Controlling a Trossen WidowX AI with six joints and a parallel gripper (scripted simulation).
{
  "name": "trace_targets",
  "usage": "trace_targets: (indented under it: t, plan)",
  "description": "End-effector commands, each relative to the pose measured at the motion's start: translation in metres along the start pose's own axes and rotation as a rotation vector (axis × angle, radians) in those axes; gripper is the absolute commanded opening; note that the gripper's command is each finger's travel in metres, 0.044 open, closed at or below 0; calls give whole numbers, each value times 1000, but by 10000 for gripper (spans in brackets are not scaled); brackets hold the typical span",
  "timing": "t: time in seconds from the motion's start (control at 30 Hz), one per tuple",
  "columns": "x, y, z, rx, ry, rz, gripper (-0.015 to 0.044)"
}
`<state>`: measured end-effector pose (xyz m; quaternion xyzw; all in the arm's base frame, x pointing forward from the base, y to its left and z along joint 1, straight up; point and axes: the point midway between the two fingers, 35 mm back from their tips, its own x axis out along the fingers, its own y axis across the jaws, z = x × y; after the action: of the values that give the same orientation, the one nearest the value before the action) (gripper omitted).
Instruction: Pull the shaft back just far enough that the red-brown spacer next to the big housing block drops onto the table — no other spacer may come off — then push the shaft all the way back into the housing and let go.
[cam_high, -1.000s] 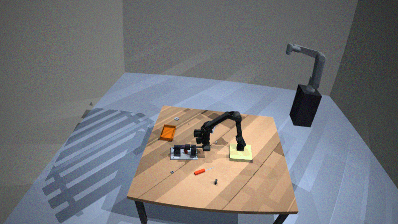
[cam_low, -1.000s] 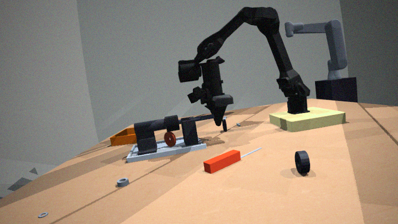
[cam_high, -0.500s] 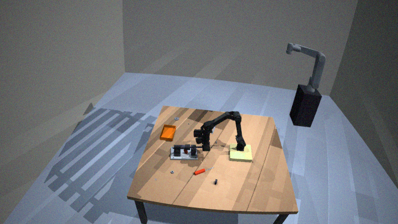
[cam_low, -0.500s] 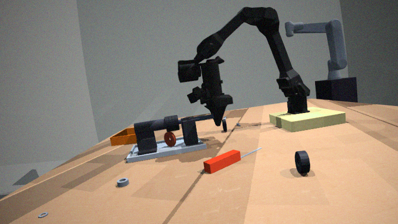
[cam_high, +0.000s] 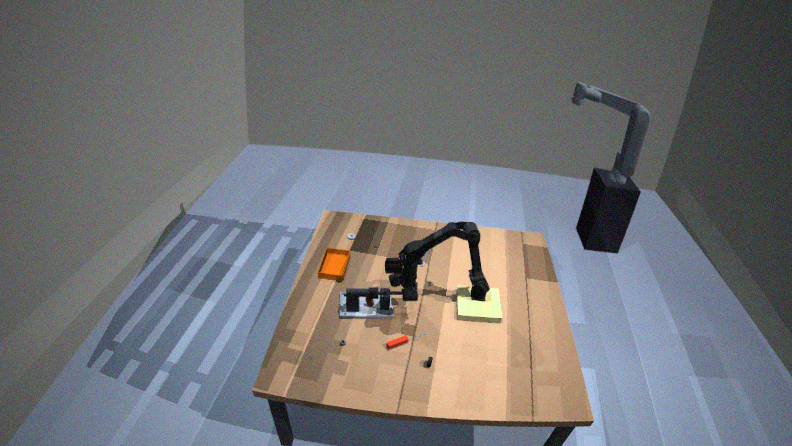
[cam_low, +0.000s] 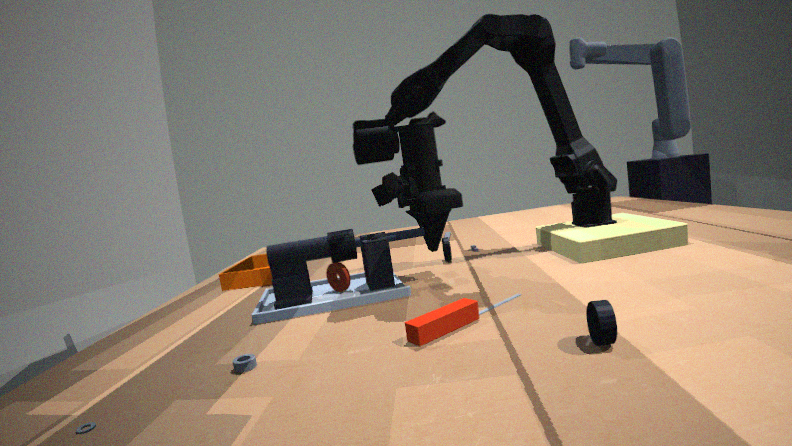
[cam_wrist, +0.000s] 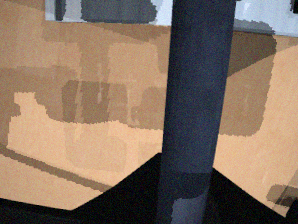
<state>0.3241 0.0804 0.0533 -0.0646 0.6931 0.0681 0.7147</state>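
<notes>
The shaft (cam_low: 407, 234) (cam_wrist: 196, 90) runs from the fixture's small post (cam_low: 379, 263) to my gripper (cam_low: 433, 245) (cam_wrist: 176, 163) (cam_high: 410, 296), which is shut on its free end. The big housing block (cam_low: 292, 279) (cam_high: 352, 302) stands at the fixture's left end. A dark cylinder extends from its top toward the thicker dark collar (cam_low: 341, 244) beside the post; I cannot tell separate spacers there. The red-brown spacer (cam_low: 340, 277) (cam_high: 370, 301) is off the shaft and stands on edge low in the light grey tray (cam_low: 332, 306) (cam_high: 366, 316), between block and post. The shaft's inner end is hidden.
An orange bin (cam_high: 334, 264) (cam_low: 243, 278) lies behind the fixture. A red-handled screwdriver (cam_high: 397, 341) (cam_low: 442, 323) lies in front. A black ring (cam_low: 601, 323) (cam_high: 429, 361) and a grey nut (cam_low: 244, 363) (cam_high: 342, 342) are nearer the front edge. Another dark ring (cam_low: 447, 249) stands behind my gripper.
</notes>
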Motion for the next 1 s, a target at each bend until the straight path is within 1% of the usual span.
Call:
trace_targets:
  t: [0.0,0.97]
  plan:
    - [0,0,1,-1,-3,0,0]
    - [0,0,4,-1,-3,0,0]
